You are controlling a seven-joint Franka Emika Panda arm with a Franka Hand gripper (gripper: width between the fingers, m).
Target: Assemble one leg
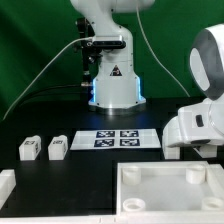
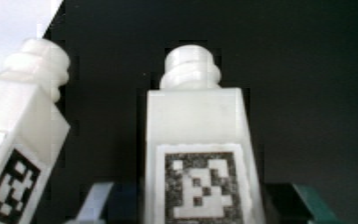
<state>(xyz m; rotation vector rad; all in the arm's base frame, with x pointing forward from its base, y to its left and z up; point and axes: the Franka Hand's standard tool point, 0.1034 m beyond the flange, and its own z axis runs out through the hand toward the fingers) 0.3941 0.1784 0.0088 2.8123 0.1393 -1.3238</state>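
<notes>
In the wrist view a white leg (image 2: 197, 140) with a knobbed end and a black-and-white tag lies on the black table between my fingers. My gripper (image 2: 204, 203) is closed on the leg, with one finger (image 2: 105, 202) on each side of it. A second leg (image 2: 27, 120) lies beside it, outside the fingers. In the exterior view two legs (image 1: 29, 148) (image 1: 58, 147) lie at the left, and my arm's white wrist (image 1: 195, 125) hangs low at the right. Its fingers are hidden there.
The marker board (image 1: 118, 138) lies in the middle of the table. The large white tray-like piece (image 1: 125, 190) sits at the front. Another white part (image 1: 5, 188) is at the front left edge. The robot base (image 1: 112, 75) stands at the back.
</notes>
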